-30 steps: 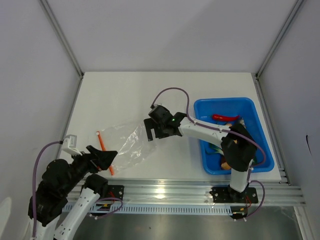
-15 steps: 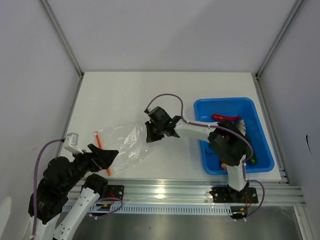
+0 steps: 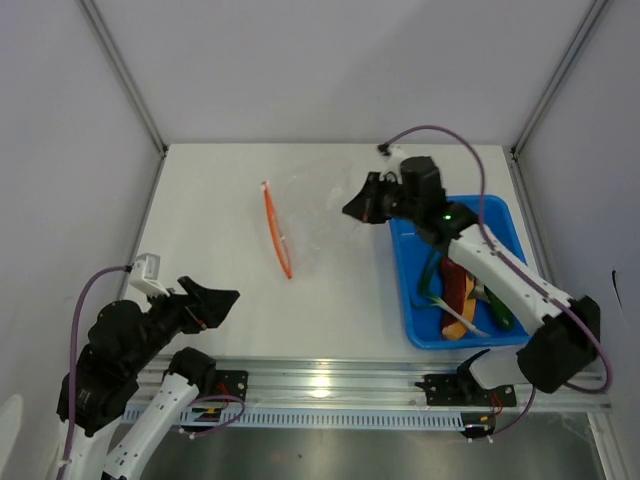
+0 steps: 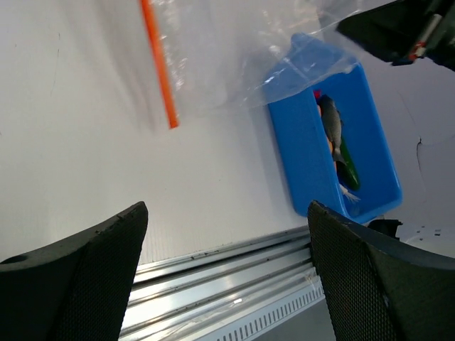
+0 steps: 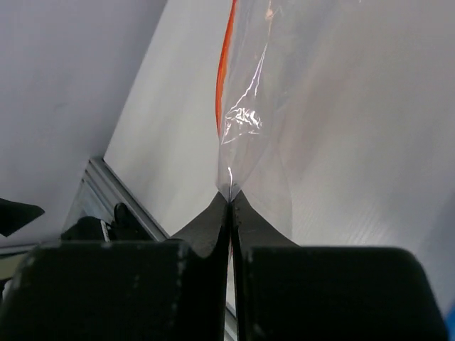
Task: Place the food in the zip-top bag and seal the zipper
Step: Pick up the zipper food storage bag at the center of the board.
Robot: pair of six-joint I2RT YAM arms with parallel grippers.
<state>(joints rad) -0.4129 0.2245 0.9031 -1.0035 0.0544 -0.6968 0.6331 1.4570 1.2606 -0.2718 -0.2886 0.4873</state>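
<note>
The clear zip-top bag (image 3: 312, 213) hangs tilted above the table's back middle, with its orange-red zipper (image 3: 277, 230) on the left side. My right gripper (image 3: 365, 205) is shut on the bag's right edge, and in the right wrist view its fingertips (image 5: 229, 197) pinch a thin plastic fold below the zipper (image 5: 223, 78). The food (image 3: 463, 288) lies in the blue tray (image 3: 455, 206): a dark red sausage, a yellow bun and green pieces. My left gripper (image 3: 218, 299) stands open and empty near the front left edge. In its own view, the left gripper (image 4: 226, 213) is far from the bag (image 4: 234, 57).
The blue tray (image 4: 298, 163) sits at the right side of the table, just right of the lifted bag. An aluminium rail (image 3: 320, 375) runs along the near edge. Grey walls close the table in at the left, back and right.
My right gripper shut on the bag's edge and carried it from the front left up and back toward the tray. The left gripper stayed open near the front edge.
</note>
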